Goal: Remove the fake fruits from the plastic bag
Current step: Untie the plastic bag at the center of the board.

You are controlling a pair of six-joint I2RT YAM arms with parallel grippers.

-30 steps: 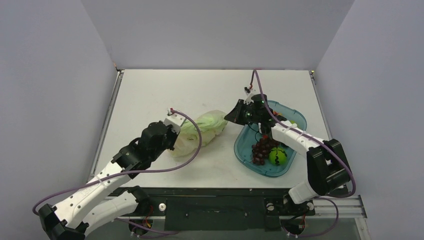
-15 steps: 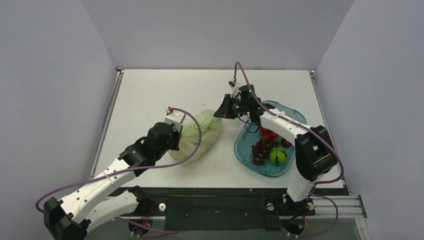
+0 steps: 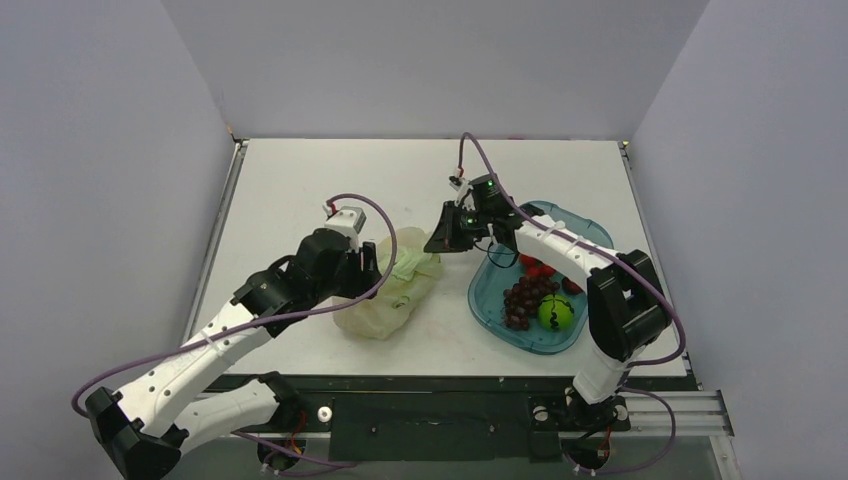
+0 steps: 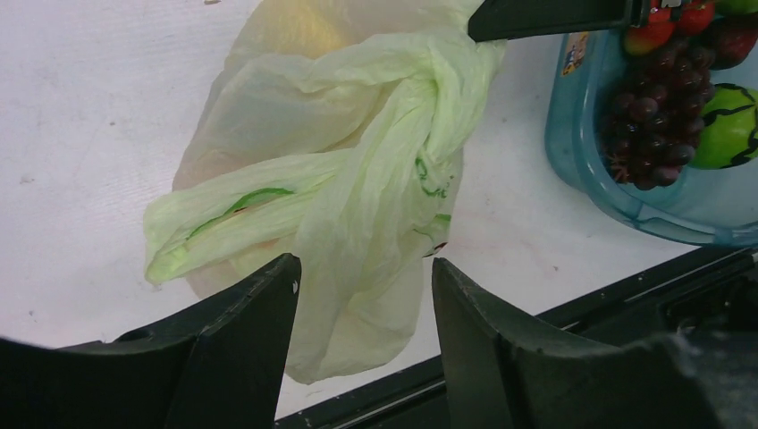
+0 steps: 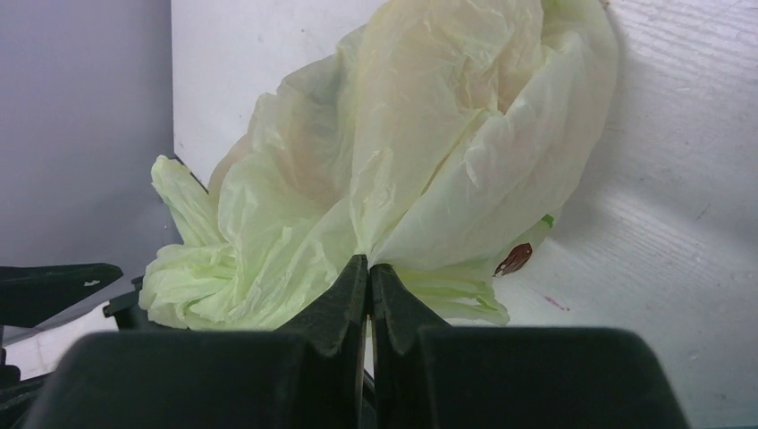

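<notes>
The pale-green plastic bag (image 3: 385, 300) lies crumpled on the white table, left of the tray. My left gripper (image 3: 372, 272) hangs open over its near-left side. In the left wrist view the bag (image 4: 357, 161) lies past the spread fingers (image 4: 241, 340), touching neither. My right gripper (image 3: 440, 240) is at the bag's right end. In the right wrist view its jaws (image 5: 368, 264) are shut on a fold of the bag (image 5: 429, 161). Any fake fruits still inside the bag are hidden; only a faint orange tint shows through the plastic.
A blue tray (image 3: 590, 240) stands right of the bag. It holds a dark grape bunch (image 3: 522, 298), a round green fruit (image 3: 555, 313) and small red fruits (image 3: 540, 268). The table's front edge and a black rail run just below the bag.
My left gripper has opened and let go of the bag, which has slumped toward the front edge. The right gripper, still shut, has moved left from above the tray.
</notes>
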